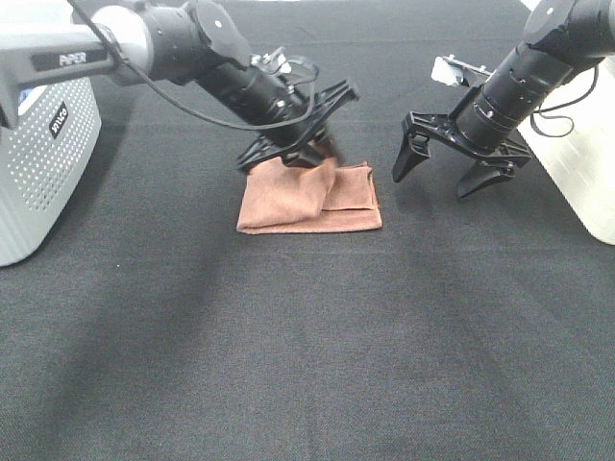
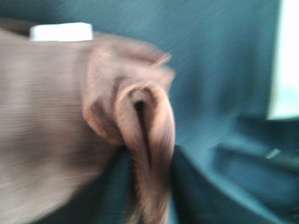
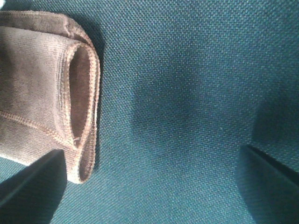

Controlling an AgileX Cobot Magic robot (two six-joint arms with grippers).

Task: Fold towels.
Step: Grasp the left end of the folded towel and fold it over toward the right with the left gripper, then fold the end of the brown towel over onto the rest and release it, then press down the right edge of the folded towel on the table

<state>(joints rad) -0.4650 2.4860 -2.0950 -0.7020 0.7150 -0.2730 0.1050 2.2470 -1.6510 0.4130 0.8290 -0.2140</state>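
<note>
Now, left hand [image 1: 307,152] astride towel [image 1: 298,206] fold, grip unclear, right hand [image 1: 432,182] spread wide, empty.

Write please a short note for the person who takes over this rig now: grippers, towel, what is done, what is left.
Left gripper: at the far edge of the towel, with a fold of cloth between its jaws. The wrist view is blurred, so a grip cannot be confirmed.
Right gripper: open and empty, just right of the towel.
Towel: on the black table, folded into a rough rectangle with uneven layers.
Done: the main folds, it seems.
Left: free the left gripper, then tidy the loose layers.
</note>
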